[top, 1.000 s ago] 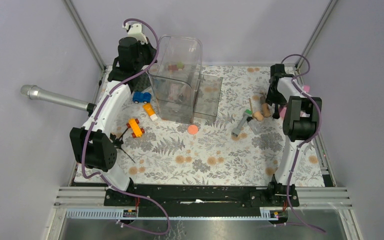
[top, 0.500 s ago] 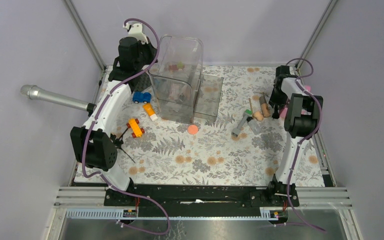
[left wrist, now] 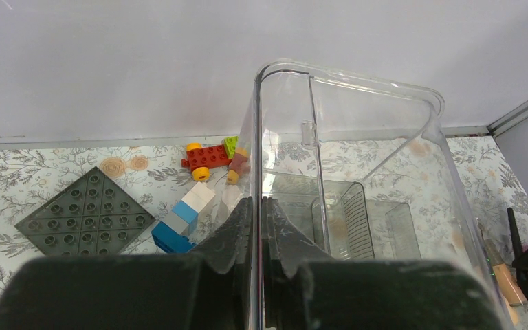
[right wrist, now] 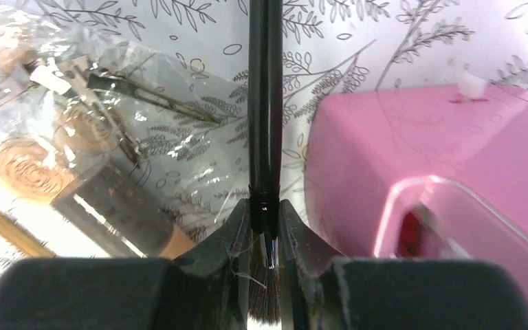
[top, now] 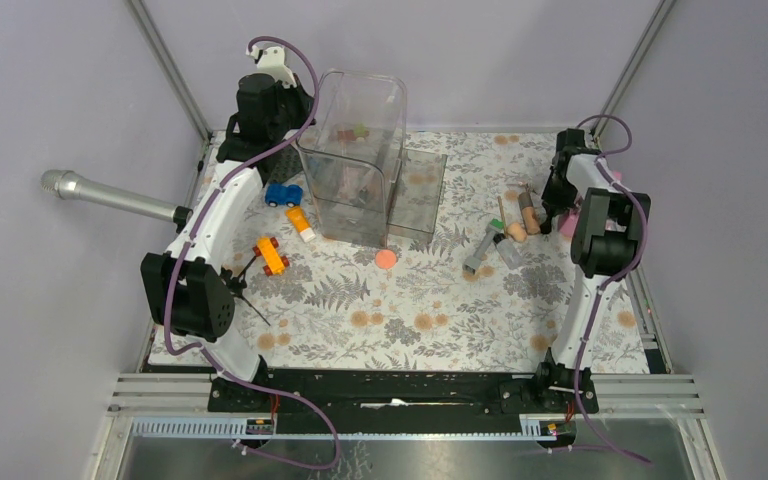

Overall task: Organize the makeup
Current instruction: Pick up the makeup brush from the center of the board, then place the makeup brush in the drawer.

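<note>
My left gripper [left wrist: 256,213] is shut on the left wall of the tall clear organizer [left wrist: 357,137], at the back of the table [top: 355,150]. My right gripper [right wrist: 264,213] is shut on a thin black-handled brush [right wrist: 264,110], its bristles between the fingers, at the far right [top: 552,205]. A pink case [right wrist: 440,172] lies just right of it. Tan-handled brushes in clear wrap [right wrist: 89,185] lie to its left [top: 520,222]. The grey tube with green cap [top: 482,248] and a coral disc [top: 386,258] lie on the table.
A low clear tray [top: 418,195] adjoins the organizer. A blue car [top: 282,194], an orange car [top: 270,255] and an orange block [top: 302,222] lie left of it. A grey baseplate [left wrist: 86,220] and bricks [left wrist: 210,159] lie behind. A silver microphone [top: 110,197] juts in from the left.
My right arm has shifted slightly to the right and back with the brush. My left arm and the organizer have not moved.
</note>
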`<act>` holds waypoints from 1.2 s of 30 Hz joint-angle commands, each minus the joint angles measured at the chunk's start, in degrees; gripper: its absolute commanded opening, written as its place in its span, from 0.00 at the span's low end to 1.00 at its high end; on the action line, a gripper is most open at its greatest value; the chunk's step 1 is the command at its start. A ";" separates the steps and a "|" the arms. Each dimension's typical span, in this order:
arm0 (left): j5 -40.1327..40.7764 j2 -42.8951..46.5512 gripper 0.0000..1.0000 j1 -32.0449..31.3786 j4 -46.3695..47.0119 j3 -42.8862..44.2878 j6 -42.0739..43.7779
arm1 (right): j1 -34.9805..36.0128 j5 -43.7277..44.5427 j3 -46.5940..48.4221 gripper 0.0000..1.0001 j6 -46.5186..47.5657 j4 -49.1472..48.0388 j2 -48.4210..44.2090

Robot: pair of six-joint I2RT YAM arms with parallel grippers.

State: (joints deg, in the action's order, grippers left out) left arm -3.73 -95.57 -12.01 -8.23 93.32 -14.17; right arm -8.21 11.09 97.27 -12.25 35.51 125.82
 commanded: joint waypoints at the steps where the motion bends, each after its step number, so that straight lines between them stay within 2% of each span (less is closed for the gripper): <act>1: -3.44 -2.71 0.06 -1.17 -9.52 -1.14 0.11 | 0.21 1.69 -0.62 0.01 -0.86 -0.87 -11.46; 7: -2.71 -2.61 0.06 -1.17 -9.52 -1.13 0.33 | 0.57 -0.56 -2.36 0.00 -2.95 -3.75 -20.39; 13: -2.75 -2.64 0.06 -1.17 -9.52 -1.16 0.16 | 6.34 -13.05 -6.99 0.00 -7.05 -10.97 -25.76; 19: -2.60 -2.52 0.06 -1.17 -9.52 -1.31 0.20 | 19.11 -17.42 -7.60 0.00 -14.12 -17.51 -23.94; 23: -2.53 -2.52 0.06 -1.17 -9.52 -1.28 0.20 | 23.73 -22.81 -9.98 0.00 -19.08 -24.78 -22.38; 28: -2.55 -2.52 0.06 -1.16 -9.55 -1.26 0.20 | 27.43 -27.97 -9.38 0.00 -22.13 -28.30 -18.38; 36: -2.26 -2.17 0.06 -1.17 -9.52 -1.43 0.38 | 30.25 -27.83 -9.13 0.03 -25.26 -28.91 -13.34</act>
State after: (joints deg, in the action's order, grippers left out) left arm -3.68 -95.57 -12.01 -8.23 93.32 -14.15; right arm 20.58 -14.72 87.53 -34.85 9.28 110.85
